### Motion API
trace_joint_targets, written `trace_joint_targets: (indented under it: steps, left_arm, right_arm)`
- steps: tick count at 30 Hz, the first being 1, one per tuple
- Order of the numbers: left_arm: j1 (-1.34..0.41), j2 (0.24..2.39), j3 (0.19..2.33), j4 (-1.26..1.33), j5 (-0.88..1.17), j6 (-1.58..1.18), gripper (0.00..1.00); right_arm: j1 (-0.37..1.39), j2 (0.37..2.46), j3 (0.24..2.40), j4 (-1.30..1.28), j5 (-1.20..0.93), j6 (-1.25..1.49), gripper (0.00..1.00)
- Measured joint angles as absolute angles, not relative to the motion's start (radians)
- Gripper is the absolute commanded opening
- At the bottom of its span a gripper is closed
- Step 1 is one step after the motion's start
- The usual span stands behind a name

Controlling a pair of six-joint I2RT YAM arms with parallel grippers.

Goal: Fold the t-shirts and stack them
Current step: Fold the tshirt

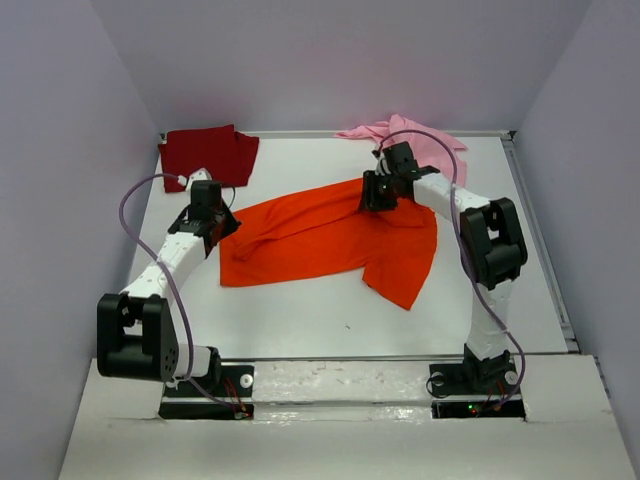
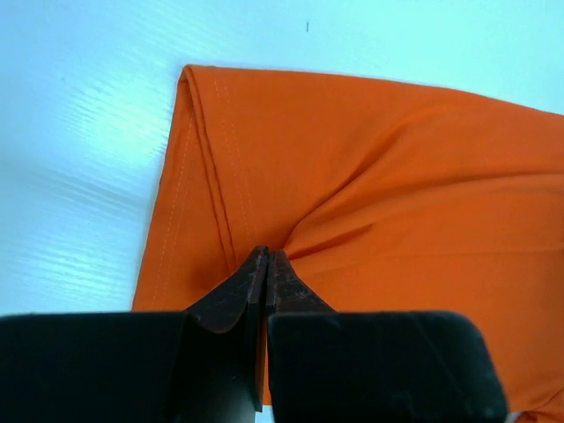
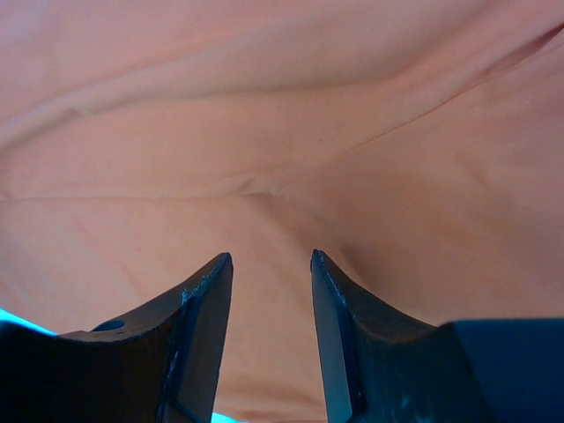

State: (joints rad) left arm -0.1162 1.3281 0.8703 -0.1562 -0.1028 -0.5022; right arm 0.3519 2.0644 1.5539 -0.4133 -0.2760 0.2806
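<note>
Centrally, the orange t-shirt (image 1: 320, 240) is seen spread and rumpled on the white table (image 1: 330, 325). Above its cloth beside the hem is the empty left gripper (image 2: 267, 256), its fingers pressed almost together. The right gripper (image 3: 270, 257) is held spread apart over the shirt's far edge. The dark red t-shirt (image 1: 208, 153) is laid at the far left corner, and the pink t-shirt (image 1: 420, 140) is bunched at the far right.

The orange tee (image 1: 320, 240) sprawls rumpled centrally; dark red tee (image 1: 210, 155) far left, pink tee (image 1: 412, 136) crumpled far right.
</note>
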Motion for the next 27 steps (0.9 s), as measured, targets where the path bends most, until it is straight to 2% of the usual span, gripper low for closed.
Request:
trace_joint_targets:
  steps: [7,10,11,14,15,17,27]
  left_arm:
    - [-0.114,1.407,0.801,-0.114,-0.043,-0.564,0.13]
    - [-0.114,1.411,0.748,-0.099,-0.027,-0.593,0.17]
    - [-0.114,1.412,0.738,-0.099,-0.026,-0.6,0.32]
    - [-0.114,1.411,0.708,-0.095,-0.03,-0.619,0.48]
    - [-0.114,1.411,0.703,-0.095,-0.031,-0.621,0.58]
    - [-0.114,1.406,0.697,-0.097,-0.038,-0.627,0.66]
    - [-0.114,1.349,0.695,-0.11,-0.092,-0.626,0.66]
  right_arm:
    - [0.352,1.931,1.528,-0.41,-0.265,0.303,0.49]
    - [0.352,1.906,1.527,-0.41,-0.255,0.303,0.49]
    - [0.352,1.904,1.526,-0.411,-0.253,0.303,0.49]
    - [0.352,1.9,1.52,-0.413,-0.253,0.303,0.49]
    - [0.352,1.901,1.515,-0.411,-0.253,0.303,0.49]
    - [0.352,1.9,1.506,-0.412,-0.253,0.303,0.49]
    - [0.352,1.9,1.489,-0.413,-0.265,0.303,0.49]
